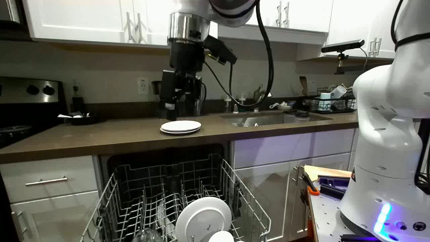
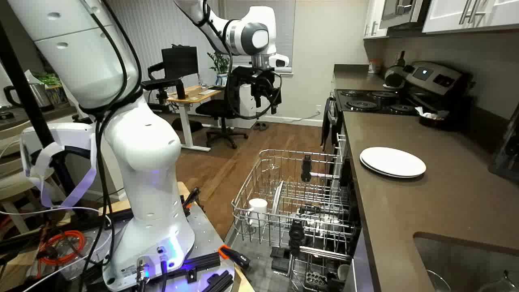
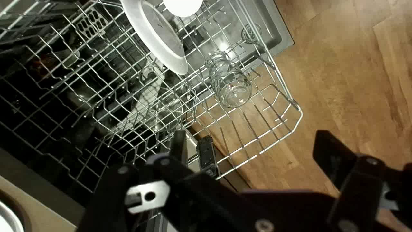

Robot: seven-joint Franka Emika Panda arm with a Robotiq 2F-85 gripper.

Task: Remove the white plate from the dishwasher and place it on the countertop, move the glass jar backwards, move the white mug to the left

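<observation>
The white plate (image 1: 201, 216) stands tilted between tines of the dishwasher's pulled-out rack (image 3: 248, 146); its edge (image 2: 277, 198) shows in an exterior view. Beside it is the white mug (image 2: 257, 211), near a rack corner and cut off by the frame in the wrist view. The clear glass jar (image 3: 230, 80) sits in the rack too, on the plate's far side from the mug. Well above the rack hangs my gripper (image 3: 252, 141), its fingers wide apart and holding nothing; it also appears in both exterior views. The brown countertop (image 1: 100, 137) runs behind the dishwasher (image 1: 111, 168).
Two stacked white plates (image 2: 392, 162) lie on the countertop above the dishwasher. A sink (image 1: 268, 119) and a dish rack (image 1: 331, 104) lie along the same counter, with a stove (image 2: 373, 101) at its opposite end. Cutlery and glassware show below, in a lower rack.
</observation>
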